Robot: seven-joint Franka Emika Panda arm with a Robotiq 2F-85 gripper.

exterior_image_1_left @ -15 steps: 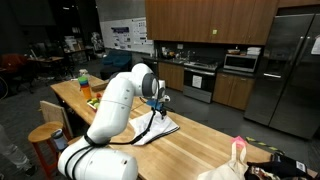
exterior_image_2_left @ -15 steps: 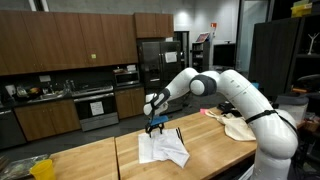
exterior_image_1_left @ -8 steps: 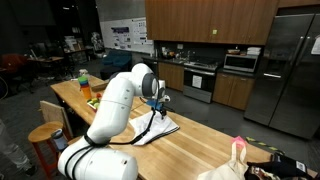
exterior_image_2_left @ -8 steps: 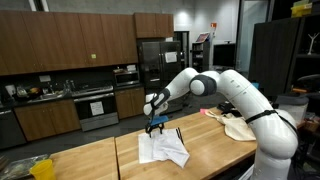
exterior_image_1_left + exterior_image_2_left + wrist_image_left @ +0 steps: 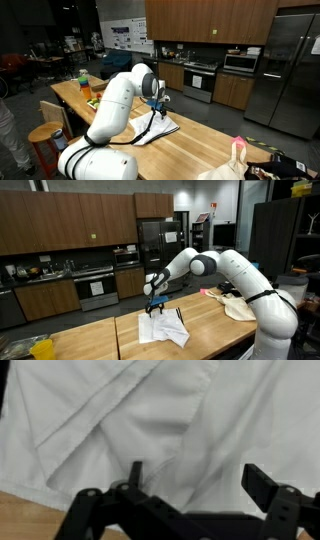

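A white crumpled cloth (image 5: 163,328) lies on the wooden counter (image 5: 90,340); in the wrist view this cloth (image 5: 150,420) fills most of the picture with soft folds. My gripper (image 5: 154,305) hangs just above the cloth's far part, pointing down. Its two black fingers stand wide apart in the wrist view, gripper (image 5: 197,478), with only cloth seen between them and nothing held. In an exterior view the gripper (image 5: 158,103) hovers over the cloth (image 5: 158,128) on the long counter.
A black pen-like object (image 5: 179,312) lies by the cloth's far edge. A beige bag (image 5: 238,304) sits beside my arm. An orange bottle (image 5: 83,78) and yellow items stand at the counter's far end, wooden stools (image 5: 45,135) along its side. Kitchen cabinets and a fridge (image 5: 150,240) stand behind.
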